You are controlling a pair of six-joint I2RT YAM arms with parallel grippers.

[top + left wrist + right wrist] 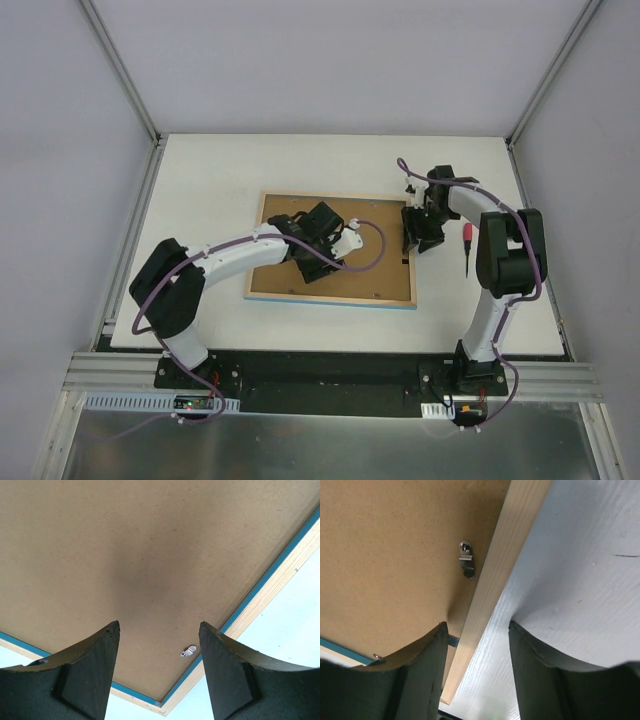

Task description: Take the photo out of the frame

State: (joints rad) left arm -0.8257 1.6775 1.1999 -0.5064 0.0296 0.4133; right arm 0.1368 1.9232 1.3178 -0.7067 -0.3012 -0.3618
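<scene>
The frame [380, 301] lies face down in the middle of the table, pale wood edges up and a thin turquoise line inside them. The plain brown backing board [385, 270] fills it, so the photo is hidden. My left gripper [312, 258] hovers over the board's left half, open [159, 630] with nothing between its fingers; a small metal clip [188, 651] sits near the frame corner. My right gripper [415, 238] is at the frame's right side, open [477, 627]. One finger is over the board, the other over the table, with the wood edge [505, 540] between them. A turn clip [466, 559] lies just ahead.
A red-handled tool [467, 240] lies on the white table [250, 160] right of the frame, beside the right arm. Grey walls and metal posts enclose the table at the back and sides.
</scene>
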